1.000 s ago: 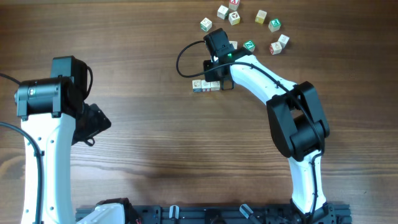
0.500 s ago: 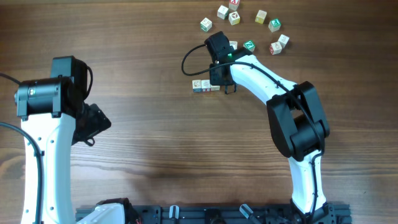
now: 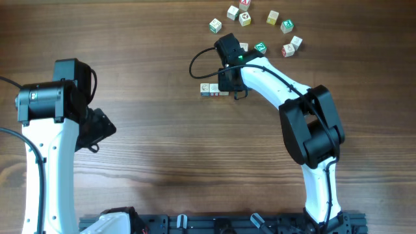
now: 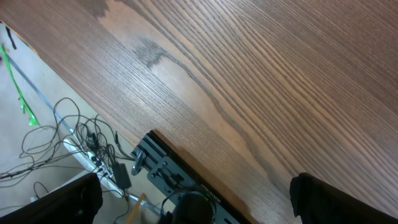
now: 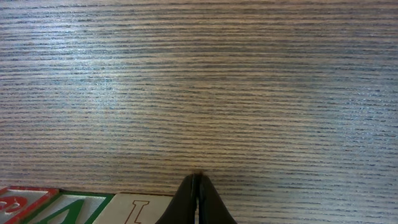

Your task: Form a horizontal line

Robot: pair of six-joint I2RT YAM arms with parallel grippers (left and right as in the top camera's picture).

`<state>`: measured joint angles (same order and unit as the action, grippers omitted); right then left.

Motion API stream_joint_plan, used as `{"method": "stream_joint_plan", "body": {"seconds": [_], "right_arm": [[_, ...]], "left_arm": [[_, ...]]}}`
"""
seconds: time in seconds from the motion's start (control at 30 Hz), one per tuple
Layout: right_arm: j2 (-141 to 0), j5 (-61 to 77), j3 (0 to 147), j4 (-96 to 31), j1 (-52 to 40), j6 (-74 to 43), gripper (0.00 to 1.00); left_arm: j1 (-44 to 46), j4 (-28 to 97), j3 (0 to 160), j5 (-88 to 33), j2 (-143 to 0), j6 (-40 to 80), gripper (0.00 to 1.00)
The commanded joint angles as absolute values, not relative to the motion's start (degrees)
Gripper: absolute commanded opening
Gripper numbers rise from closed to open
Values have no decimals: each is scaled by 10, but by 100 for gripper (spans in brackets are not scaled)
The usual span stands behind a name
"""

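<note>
I had the right claw (image 5: pixel 198 185) pinched fully closed on nothing, its tips just beside the edge of the horizontal line (image 3: pixel 214 90). In its wrist view the lettered cubes ran off to the claw's left. I judged the closed tips served as a blunt pusher to square that row up. The loose cubes (image 3: pixel 260 26) lay scattered on the claw's other side. My left claw (image 3: pixel 97 130) hung wide apart, empty, well away from everything.

horizontal line (image 3: pixel 214 90) of cubes on the table (image 3: pixel 162 149), toward its rear middle, right gripper (image 3: pixel 233 90) just beside the row's right end, loose cubes (image 3: pixel 272 17) scattered behind, left arm (image 3: pixel 45 110) well apart at the left
</note>
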<state>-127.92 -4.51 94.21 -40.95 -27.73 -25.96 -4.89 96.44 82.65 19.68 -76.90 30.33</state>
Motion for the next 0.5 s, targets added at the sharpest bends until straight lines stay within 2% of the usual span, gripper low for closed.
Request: {"method": "stream_joint_plan", "body": {"seconds": [0.0, 0.2, 0.47], "right_arm": [[-1280, -29, 944, -417, -280, -276, 5], [-1280, -53, 944, -428, -280, -308, 5], [-1280, -212, 972, -420, -274, -356, 5]], "left_arm": [[-51, 965, 824, 204, -760, 305, 100], [-51, 965, 824, 204, -760, 305, 100], [-52, 965, 824, 204, -760, 305, 100]]}}
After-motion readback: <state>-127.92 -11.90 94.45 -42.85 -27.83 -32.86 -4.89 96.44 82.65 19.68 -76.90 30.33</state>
